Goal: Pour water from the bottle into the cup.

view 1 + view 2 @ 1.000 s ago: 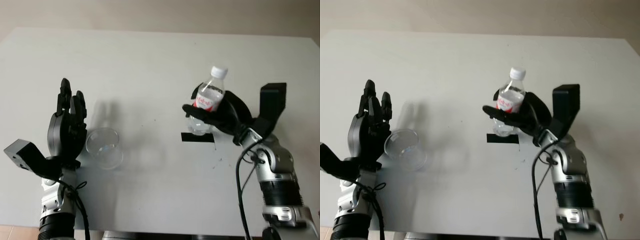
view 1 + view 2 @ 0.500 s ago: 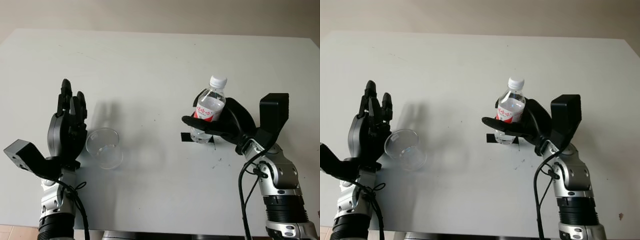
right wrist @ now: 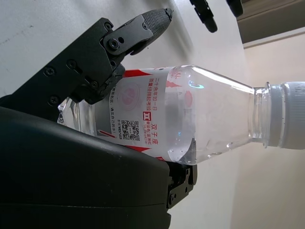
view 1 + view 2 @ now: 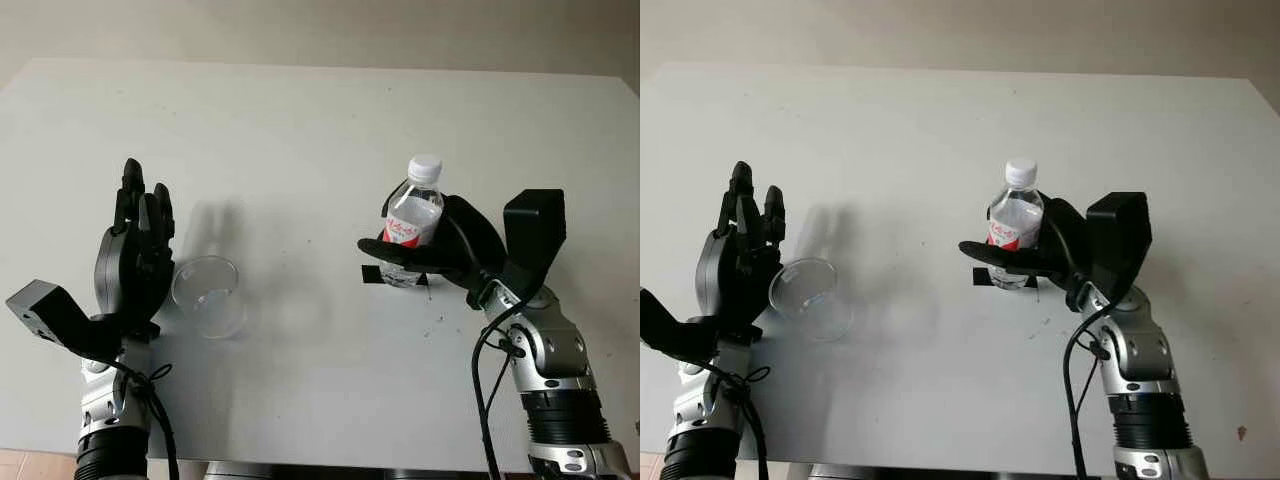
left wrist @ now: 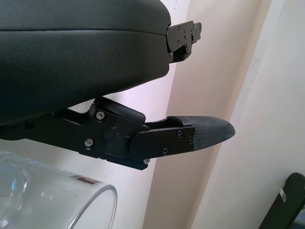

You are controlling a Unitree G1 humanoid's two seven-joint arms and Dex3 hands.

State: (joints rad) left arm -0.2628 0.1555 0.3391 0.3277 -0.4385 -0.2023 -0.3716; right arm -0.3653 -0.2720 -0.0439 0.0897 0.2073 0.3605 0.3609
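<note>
White surface (image 4: 300, 120): left hand (image 4: 135, 255) sat open just beside the empty cup (image 4: 208, 296). Right hand (image 4: 440, 255) was wrapped around the upright capped bottle (image 4: 412, 222) over a black tape mark (image 4: 375, 275). Risk: cap on, nothing would pour.

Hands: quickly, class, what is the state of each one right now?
Left hand: open, beside the clear cup, holding nothing.
Right hand: closed around the water bottle, cap on, upright on the table.
</note>
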